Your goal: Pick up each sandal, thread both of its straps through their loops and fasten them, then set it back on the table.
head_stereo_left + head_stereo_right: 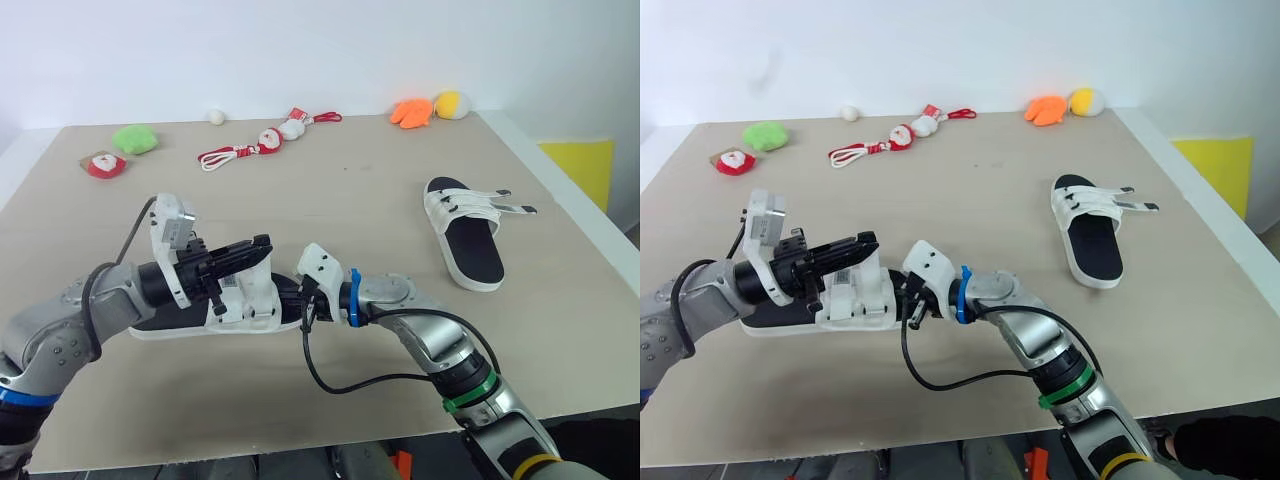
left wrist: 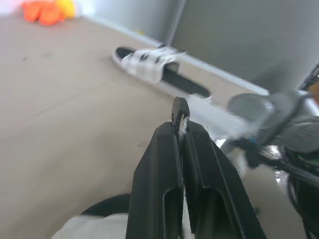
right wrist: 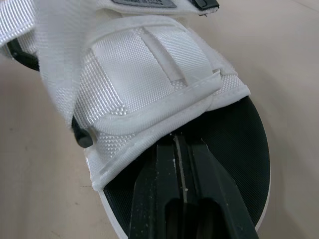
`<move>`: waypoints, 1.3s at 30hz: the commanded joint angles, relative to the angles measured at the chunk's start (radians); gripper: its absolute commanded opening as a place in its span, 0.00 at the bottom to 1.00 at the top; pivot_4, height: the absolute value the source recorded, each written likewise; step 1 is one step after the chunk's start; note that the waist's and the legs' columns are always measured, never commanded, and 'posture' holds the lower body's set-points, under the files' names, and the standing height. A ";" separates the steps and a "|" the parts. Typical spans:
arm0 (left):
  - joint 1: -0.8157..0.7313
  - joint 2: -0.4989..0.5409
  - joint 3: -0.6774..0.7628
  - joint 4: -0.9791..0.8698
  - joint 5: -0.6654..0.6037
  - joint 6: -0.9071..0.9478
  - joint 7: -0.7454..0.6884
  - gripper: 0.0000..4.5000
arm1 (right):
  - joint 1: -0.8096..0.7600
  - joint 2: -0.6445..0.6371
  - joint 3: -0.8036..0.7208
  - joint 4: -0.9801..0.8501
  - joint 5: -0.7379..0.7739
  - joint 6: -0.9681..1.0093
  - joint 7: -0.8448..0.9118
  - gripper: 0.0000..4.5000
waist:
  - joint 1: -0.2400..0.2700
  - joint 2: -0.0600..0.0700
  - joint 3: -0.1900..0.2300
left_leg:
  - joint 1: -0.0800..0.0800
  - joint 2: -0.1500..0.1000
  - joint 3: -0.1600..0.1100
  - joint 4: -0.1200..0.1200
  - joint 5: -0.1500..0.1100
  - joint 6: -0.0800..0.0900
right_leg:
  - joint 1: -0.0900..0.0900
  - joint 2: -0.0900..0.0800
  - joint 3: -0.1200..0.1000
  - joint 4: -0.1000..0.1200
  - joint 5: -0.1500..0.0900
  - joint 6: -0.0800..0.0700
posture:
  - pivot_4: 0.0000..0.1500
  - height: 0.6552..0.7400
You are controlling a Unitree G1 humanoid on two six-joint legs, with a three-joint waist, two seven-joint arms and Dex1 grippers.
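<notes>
Holding a strap end (image 2: 180, 113) pinched between closed fingers, left gripper (image 1: 258, 248) sits over the near sandal (image 1: 235, 310), which lies on the surface (image 1: 380, 180). Right gripper (image 3: 178, 142), fingers pressed together with nothing visible between them, rests on the sandal's dark footbed, at the edge of the white band (image 3: 149, 74).

Risks: the pinch on the strap end is thin and may slip under a pull. Right fingers may snag the band or shove the sandal sideways.

Loop hidden behind left fingers; cannot tell if threaded.

Second sandal (image 1: 465, 235) lies well apart from the near sandal, strap ends sticking out.

right claw (image 3: 178, 143) tips on footbed at sandal strap's edge.
</notes>
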 commanded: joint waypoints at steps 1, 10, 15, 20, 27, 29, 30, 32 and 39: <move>-0.042 -0.043 0.060 0.049 0.024 0.057 0.034 0.01 | 0.003 -0.003 0.025 0.006 -0.022 0.009 -0.003 0.00 | 0.001 0.000 0.000 | 0.000 0.000 0.000 0.000 0.000 0.000 | 0.000 0.000 0.000 0.000 0.000 0.000 | 1.00 1.00; -0.068 -0.163 0.121 0.166 0.027 0.205 0.068 0.01 | 0.013 -0.007 0.030 -0.012 -0.031 0.023 -0.006 0.00 | 0.001 0.000 0.000 | 0.000 0.000 0.000 0.000 0.000 0.000 | 0.000 0.000 0.000 0.000 0.001 0.000 | 1.00 1.00; -0.063 -0.176 0.130 0.177 0.098 0.230 0.035 0.01 | 0.016 -0.008 0.026 -0.018 -0.029 0.031 -0.007 0.00 | 0.001 0.000 0.000 | 0.000 0.000 0.000 0.000 0.000 0.000 | 0.000 0.000 0.000 0.000 0.001 0.000 | 1.00 1.00; -0.056 -0.189 0.112 0.185 0.196 0.217 -0.015 0.01 | 0.019 -0.003 0.027 -0.021 -0.028 0.034 -0.012 0.00 | 0.001 0.000 0.000 | 0.000 0.000 0.000 0.000 0.000 0.000 | 0.000 0.000 0.000 0.000 0.001 0.000 | 1.00 1.00; -0.053 -0.218 0.113 0.200 0.289 0.219 -0.072 0.01 | 0.021 -0.005 0.023 -0.023 -0.027 0.036 -0.016 0.00 | 0.001 0.000 0.000 | 0.000 0.000 0.000 0.000 0.000 0.000 | 0.000 0.000 0.000 0.000 0.000 0.000 | 1.00 1.00; -0.051 -0.225 0.115 0.205 0.308 0.221 -0.083 0.01 | 0.021 -0.005 0.022 -0.024 -0.026 0.037 -0.017 0.00 | 0.001 0.000 0.000 | 0.000 0.000 0.000 0.000 0.000 0.000 | 0.000 0.000 0.000 0.000 0.000 0.000 | 1.00 1.00; -0.051 -0.227 0.116 0.206 0.317 0.221 -0.088 0.01 | 0.021 -0.006 0.022 -0.025 -0.026 0.037 -0.017 0.00 | 0.001 0.000 0.000 | 0.000 0.000 0.000 0.000 0.000 0.000 | 0.000 0.000 0.000 0.000 0.001 0.000 | 1.00 1.00; -0.046 -0.229 0.112 0.207 0.340 0.216 -0.098 0.01 | 0.021 -0.007 0.022 -0.026 -0.024 0.037 -0.017 0.00 | 0.001 0.000 0.000 | 0.000 0.000 0.000 0.000 0.000 0.000 | 0.000 0.000 0.000 0.000 0.001 0.000 | 1.00 1.00; -0.035 -0.228 0.097 0.224 0.442 0.180 -0.122 0.01 | 0.016 -0.004 0.021 -0.024 -0.022 0.038 -0.017 0.00 | 0.001 0.000 0.000 | 0.000 0.000 0.000 0.000 0.000 0.000 | 0.001 0.000 0.000 0.000 0.001 0.000 | 1.00 1.00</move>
